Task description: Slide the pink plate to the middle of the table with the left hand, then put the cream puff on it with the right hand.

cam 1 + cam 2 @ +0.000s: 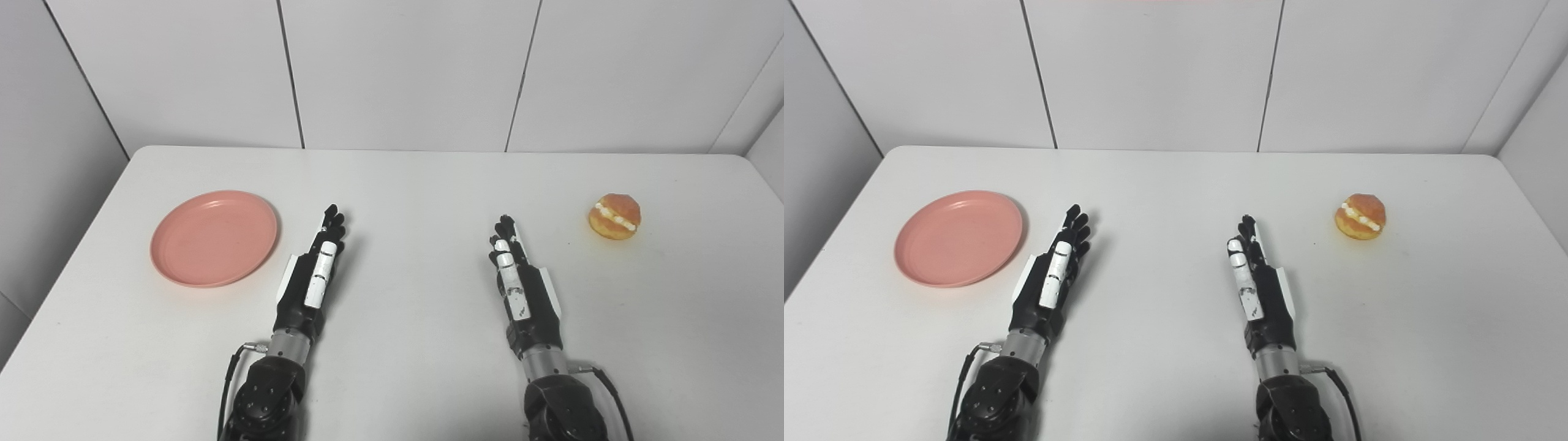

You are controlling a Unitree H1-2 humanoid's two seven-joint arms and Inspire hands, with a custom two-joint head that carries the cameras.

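Observation:
A pink plate [214, 237] lies flat on the white table [404, 184] at the left. A cream puff [615, 216], golden with a white cream band, sits at the right. My left hand [315, 269] rests edge-on with straight fingers, open and empty, just right of the plate and apart from it. My right hand [517, 278] is likewise straight, open and empty, left of and nearer than the cream puff. In the right eye view the plate [958, 237], puff [1360, 216], left hand [1053, 275] and right hand [1254, 282] show the same layout.
White wall panels [404, 73] stand behind the table's far edge. The table's left edge runs diagonally near the plate; a side wall [768, 147] closes the right corner.

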